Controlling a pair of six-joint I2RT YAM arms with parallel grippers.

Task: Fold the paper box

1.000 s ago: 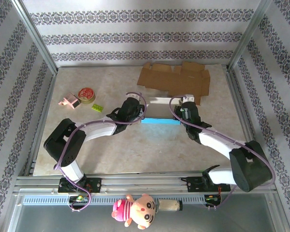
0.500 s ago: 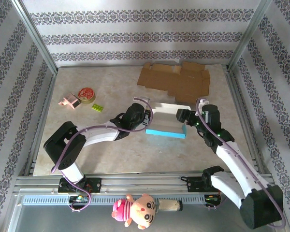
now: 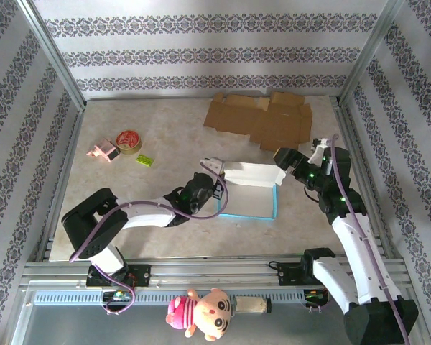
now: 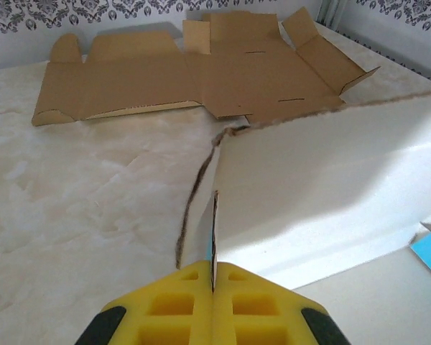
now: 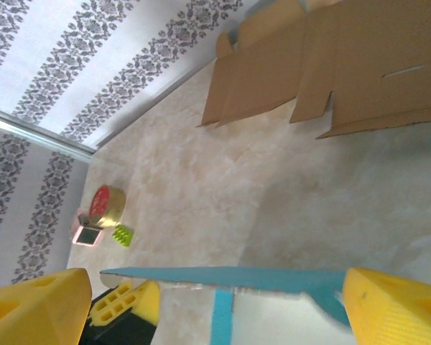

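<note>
From above, the paper box (image 3: 253,173) stands mid-frame, opened into a shell and, I'd judge, half-formed, with closing still to do. On the left wrist view, the left gripper (image 4: 213,277) pinches its thin wall at bottom centre. On the right wrist view, the right gripper (image 5: 215,291) gapes wide astride the blue edge, perhaps touching it.

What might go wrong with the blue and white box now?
The left pincer pinches one thin wall of the paper box, whose edge looks ragged; pulling might tear it. The right pincer stands open around its blue side, so that side could flop down.
</note>
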